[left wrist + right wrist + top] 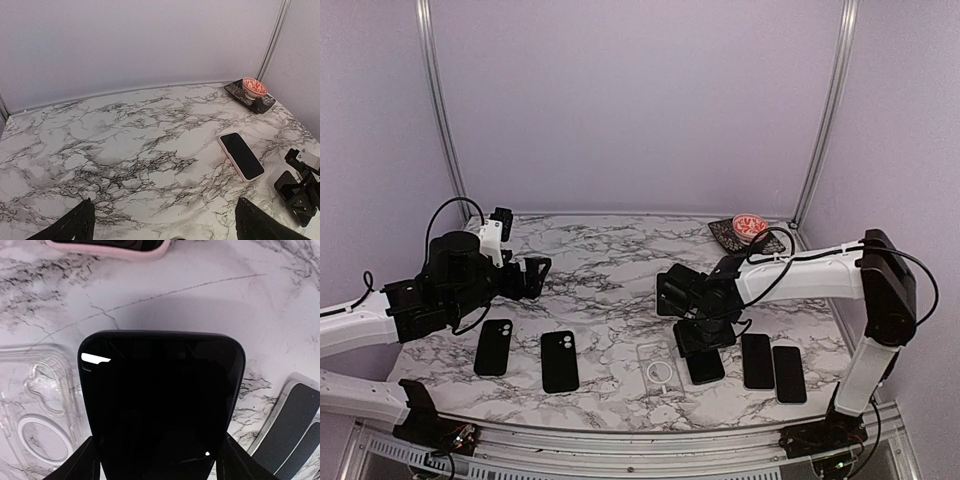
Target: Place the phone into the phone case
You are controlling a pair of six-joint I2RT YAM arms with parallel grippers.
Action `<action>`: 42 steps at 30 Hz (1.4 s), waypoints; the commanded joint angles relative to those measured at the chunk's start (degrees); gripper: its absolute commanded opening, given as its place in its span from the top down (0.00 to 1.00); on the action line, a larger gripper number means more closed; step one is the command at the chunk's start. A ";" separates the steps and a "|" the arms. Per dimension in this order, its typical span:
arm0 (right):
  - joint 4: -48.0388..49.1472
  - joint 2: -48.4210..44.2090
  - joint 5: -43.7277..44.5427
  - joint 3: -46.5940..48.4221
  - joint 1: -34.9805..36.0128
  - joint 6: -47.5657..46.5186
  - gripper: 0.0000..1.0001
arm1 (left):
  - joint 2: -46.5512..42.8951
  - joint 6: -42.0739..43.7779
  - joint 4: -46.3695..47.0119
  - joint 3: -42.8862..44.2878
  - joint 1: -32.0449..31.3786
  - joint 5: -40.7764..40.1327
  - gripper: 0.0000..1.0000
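Lilac walls close in a white marble-patterned table [610,265] with dark veins. At its left edge my left arm's hand [532,275] hangs over the marble; in its wrist view the two black fingers [70,227] stand wide apart with only bare table between them, so it grips nothing.

Towards the near edge on the left lie two black phone-shaped slabs, one [493,347] just left of the other [560,361], both with camera dots facing up. I cannot tell whether they are phones or cases.

Near the middle of the near edge lies the clear plastic phone case with a white ring [657,368], flat and open side up. Just beside its right edge is the black glossy phone [160,400], screen up. My right arm's hand [159,465] is closed on it, a finger pressed against each long side. I cannot tell whether the phone rests on the table or sits slightly above it. It is not in the case.

Beyond it, closer to the table's middle, a pink-cased phone with a dark screen [241,156] lies flat.

Right of the gripped phone, two more black phones [757,360] [789,373] lie side by side by the near edge. In the far right corner a dark patterned dish [725,233] carries a small red-and-white bowl [750,224].
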 commanded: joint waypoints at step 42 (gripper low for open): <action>5.19 4.68 15.37 6.03 17.88 19.03 0.61 | -0.22 -0.33 1.00 -0.62 0.58 1.21 0.01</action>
